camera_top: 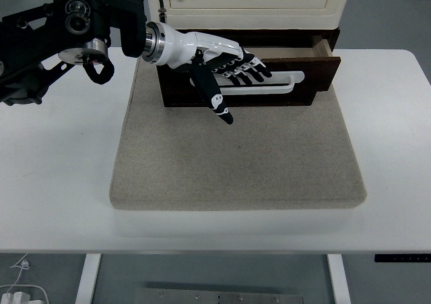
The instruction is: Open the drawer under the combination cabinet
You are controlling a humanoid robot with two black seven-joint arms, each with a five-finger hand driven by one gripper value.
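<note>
The drawer (242,81) sits under the cream cabinet (252,1), already pulled out a good way over the grey mat (236,156) on the white bench (54,176), its right end about as far out as its left. The left hand (225,68) lies across the drawer's front at its pale handle (283,85), fingers extended, thumb hanging below; gripping nothing, I'd judge. Little remains beyond letting go.

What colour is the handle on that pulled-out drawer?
White, on the dark brown drawer; the handle shows best in the head view.
</note>
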